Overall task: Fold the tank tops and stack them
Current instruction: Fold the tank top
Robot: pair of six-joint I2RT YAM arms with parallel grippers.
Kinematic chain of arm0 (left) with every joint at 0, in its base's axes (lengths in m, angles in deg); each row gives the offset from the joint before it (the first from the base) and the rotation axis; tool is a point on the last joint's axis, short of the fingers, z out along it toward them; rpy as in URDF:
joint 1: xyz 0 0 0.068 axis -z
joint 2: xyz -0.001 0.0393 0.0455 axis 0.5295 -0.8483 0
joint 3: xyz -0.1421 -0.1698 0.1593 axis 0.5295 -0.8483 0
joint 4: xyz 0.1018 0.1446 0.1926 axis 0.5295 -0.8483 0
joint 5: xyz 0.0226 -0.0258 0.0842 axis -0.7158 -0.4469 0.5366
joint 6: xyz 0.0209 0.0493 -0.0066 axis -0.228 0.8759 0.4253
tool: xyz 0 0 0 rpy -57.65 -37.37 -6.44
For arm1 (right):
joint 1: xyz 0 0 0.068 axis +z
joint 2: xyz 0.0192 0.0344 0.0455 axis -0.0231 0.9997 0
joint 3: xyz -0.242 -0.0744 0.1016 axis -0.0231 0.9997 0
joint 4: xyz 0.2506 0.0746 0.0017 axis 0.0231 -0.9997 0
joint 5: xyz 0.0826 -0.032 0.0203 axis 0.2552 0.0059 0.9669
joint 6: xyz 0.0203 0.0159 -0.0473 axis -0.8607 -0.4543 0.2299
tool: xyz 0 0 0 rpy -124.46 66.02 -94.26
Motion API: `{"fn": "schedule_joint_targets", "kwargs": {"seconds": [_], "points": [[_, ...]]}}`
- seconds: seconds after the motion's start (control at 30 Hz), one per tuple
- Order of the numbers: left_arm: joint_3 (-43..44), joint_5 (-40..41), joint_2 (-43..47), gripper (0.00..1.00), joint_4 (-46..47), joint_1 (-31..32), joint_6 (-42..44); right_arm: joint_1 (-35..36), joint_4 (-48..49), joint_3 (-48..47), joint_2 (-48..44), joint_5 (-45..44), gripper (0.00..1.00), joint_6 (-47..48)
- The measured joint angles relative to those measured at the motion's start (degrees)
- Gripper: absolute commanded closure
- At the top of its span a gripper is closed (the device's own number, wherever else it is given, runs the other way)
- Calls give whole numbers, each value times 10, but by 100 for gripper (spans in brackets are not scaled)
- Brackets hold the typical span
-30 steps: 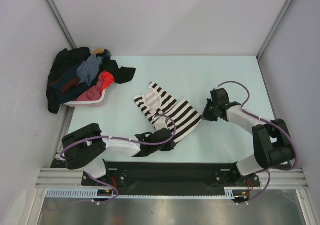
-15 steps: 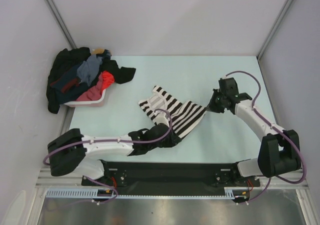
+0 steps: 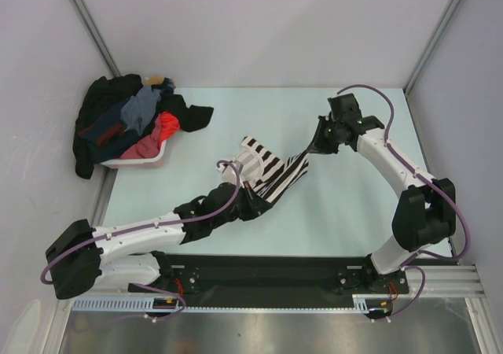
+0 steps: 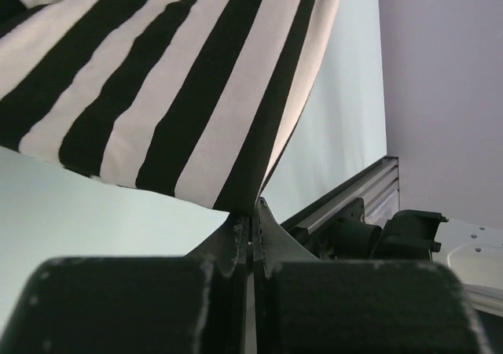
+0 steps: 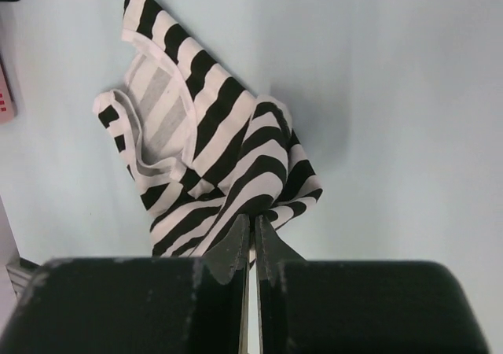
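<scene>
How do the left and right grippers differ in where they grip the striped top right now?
The left gripper pinches the striped tank top at its near edge; the right gripper pinches its far right edge. Both arms bend sharply at the elbow. Both grippers are shut on the cloth, bunching it between them.

Bright, even light is thrown from above; only faint soft shadows are cast on the pale mint-green bench (image 3: 354, 212). The black-and-white striped cloth tank top (image 5: 204, 134) is shown sharp, while the near bodies of the left end effector (image 4: 253, 212) and right end effector (image 5: 251, 230) are blurred.
</scene>
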Motion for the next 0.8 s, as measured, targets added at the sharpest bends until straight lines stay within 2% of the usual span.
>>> {"fn": "schedule_joint_targets", "kwargs": {"seconds": [0.17, 0.4, 0.57, 0.8], "points": [[-24, -22, 10, 100, 11, -19, -7, 11, -21, -30, 17, -1, 100, 1], [-38, -58, -16, 100, 61, -15, -18, 11, -22, -7, 1, -16, 100, 7], [-38, -71, -75, 100, 94, 22, -31, 1, -24, 61, -59, -33, 100, 11], [4, -76, -164, 100, 143, 83, -52, -62, -43, 134, -144, -33, 100, 21]]}}
